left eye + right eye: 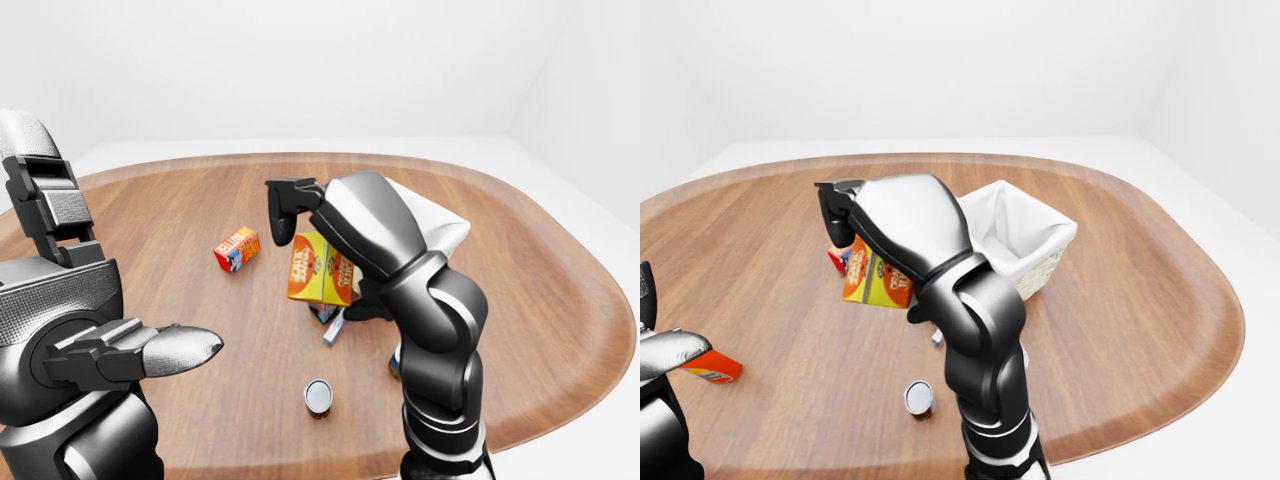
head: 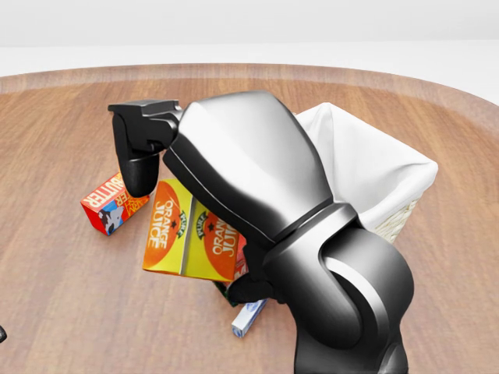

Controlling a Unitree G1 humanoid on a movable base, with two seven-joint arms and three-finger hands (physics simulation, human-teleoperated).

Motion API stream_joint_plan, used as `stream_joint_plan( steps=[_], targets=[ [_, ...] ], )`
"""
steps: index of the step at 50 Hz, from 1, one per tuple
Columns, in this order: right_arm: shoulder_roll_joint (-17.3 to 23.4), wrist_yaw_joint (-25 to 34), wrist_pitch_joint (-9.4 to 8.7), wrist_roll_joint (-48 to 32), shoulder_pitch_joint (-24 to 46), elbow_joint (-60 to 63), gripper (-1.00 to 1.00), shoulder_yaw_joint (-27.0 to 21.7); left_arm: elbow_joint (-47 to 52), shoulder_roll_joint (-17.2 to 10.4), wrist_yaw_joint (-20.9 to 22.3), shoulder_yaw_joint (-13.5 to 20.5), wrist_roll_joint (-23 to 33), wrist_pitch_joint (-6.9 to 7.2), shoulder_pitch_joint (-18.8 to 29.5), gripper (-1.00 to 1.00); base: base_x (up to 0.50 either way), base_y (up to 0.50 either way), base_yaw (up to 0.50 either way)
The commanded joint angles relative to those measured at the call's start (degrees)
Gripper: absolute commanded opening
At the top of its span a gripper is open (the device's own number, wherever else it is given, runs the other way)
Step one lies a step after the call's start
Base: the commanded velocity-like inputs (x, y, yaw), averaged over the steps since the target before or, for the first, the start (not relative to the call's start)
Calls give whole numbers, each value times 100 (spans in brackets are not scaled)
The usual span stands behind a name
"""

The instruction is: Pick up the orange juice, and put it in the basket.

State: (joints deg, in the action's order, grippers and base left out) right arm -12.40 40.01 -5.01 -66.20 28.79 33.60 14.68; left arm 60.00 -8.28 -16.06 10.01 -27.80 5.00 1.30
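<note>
My right hand (image 2: 140,148) hangs over the table (image 1: 520,260), its dark fingers (image 2: 136,167) pointing down at the upper left corner of the orange juice carton (image 2: 191,234). My own forearm covers most of the hand, so I cannot tell whether the fingers are clamped on the carton or only standing beside it. The carton looks tilted, its top leaning slightly right in the head view. I judge that it is either gripped and lifted at a slant or propped against the clutter beneath it; which one I cannot say.

The basket (image 2: 390,167), lined in white, sits just to the right of the carton, partly hidden behind my arm. That closeness is handy: the carry would be a short swing to the right and a drop over the rim.

A red butter box (image 2: 109,204) lies flat just left of the carton, and a small blue-and-white packet (image 2: 248,318) pokes out below it. A small can (image 1: 318,396) stands apart, nearer to me.

My left hand (image 1: 150,352) waits low at the left of the left-eye view, fingers stretched forward and holding nothing, kept clear of the work.
</note>
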Motion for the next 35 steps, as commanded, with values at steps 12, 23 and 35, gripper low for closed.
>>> stream_joint_plan(
  steps=[12,23,35],
  targets=[
    [220,-1,1,440,1600,-248,-100,-579,0,2,-2,0,-1,0,0,100,0,0,0],
    [698,-1,1,892,1992,-481,-100,-829,0,-1,-1,0,-2,0,0,100,0,0,0],
    [1074,-1,1,1756,2678,-841,-100,-1112,0,1,-2,0,0,0,-1,100,0,0,0]
  ],
)
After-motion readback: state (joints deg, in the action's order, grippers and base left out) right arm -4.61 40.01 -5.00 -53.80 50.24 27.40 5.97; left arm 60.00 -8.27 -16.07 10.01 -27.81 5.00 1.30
